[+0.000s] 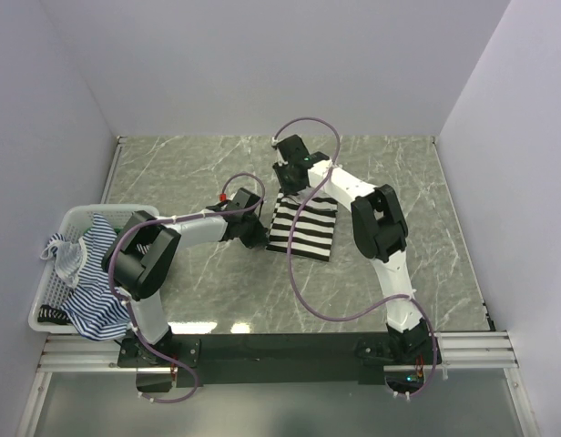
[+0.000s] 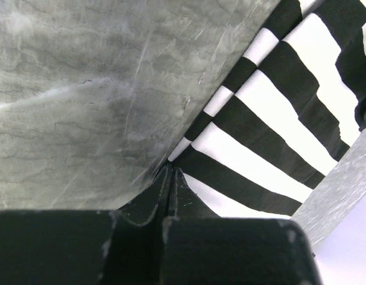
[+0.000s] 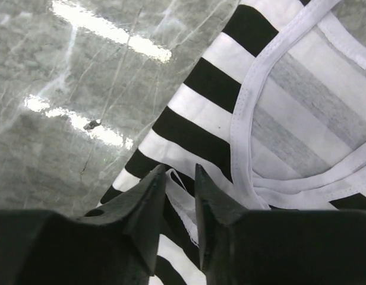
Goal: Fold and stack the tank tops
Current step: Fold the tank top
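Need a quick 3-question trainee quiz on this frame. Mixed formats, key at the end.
1. True or false: the black-and-white tank top lies inside the white basket.
2. Where are the blue-striped tops? A) heaped in the basket B) flat at the table's middle C) draped over the right arm
3. Fill in: the gripper pinching cloth beside the white neckline trim is the ___ gripper.

Key
1. False: it lies on the table.
2. A.
3. Right: the right gripper has a fold between its fingers. The left gripper is shut on the top's side edge.
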Controlling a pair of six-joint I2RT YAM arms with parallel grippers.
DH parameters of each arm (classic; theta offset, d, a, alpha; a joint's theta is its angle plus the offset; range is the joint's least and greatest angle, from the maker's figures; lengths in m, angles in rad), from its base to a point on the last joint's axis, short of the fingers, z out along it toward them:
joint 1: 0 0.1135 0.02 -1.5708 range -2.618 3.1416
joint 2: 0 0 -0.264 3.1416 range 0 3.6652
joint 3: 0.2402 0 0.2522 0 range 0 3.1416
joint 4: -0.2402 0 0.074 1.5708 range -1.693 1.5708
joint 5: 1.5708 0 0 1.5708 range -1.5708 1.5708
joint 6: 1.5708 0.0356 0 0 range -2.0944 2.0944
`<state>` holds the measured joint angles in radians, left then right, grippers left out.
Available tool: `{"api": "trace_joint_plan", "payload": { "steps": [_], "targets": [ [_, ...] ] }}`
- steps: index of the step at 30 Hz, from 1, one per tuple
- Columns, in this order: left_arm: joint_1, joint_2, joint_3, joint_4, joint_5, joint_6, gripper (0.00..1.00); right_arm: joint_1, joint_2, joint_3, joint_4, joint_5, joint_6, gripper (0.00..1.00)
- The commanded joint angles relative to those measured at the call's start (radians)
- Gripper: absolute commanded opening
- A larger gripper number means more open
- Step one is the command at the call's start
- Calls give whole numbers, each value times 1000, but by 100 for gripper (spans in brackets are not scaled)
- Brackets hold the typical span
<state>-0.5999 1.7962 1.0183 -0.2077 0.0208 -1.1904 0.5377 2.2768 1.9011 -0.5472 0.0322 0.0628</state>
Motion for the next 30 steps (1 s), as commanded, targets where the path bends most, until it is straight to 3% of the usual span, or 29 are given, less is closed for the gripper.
{"api": "trace_joint_plan", "payload": {
  "steps": [1, 7, 16, 26, 30],
  "targets": [
    [-6, 9, -10, -41, -19, 6, 1, -10, -2, 36, 13, -5, 20, 35],
    [-8, 9, -9, -41, -18, 9, 1, -24, 1, 43, 23, 46, 55, 38],
    [-8, 11, 0, -39, -16, 15, 1, -74, -227, -149, 125, 147, 152, 42],
    [-6, -1, 8, -44, -18, 34, 1, -73, -539, -618, 246, 198, 209, 40],
    [-6, -9, 28, -48, -18, 49, 1, -73, -548, -668, 251, 206, 167, 40]
  ]
}}
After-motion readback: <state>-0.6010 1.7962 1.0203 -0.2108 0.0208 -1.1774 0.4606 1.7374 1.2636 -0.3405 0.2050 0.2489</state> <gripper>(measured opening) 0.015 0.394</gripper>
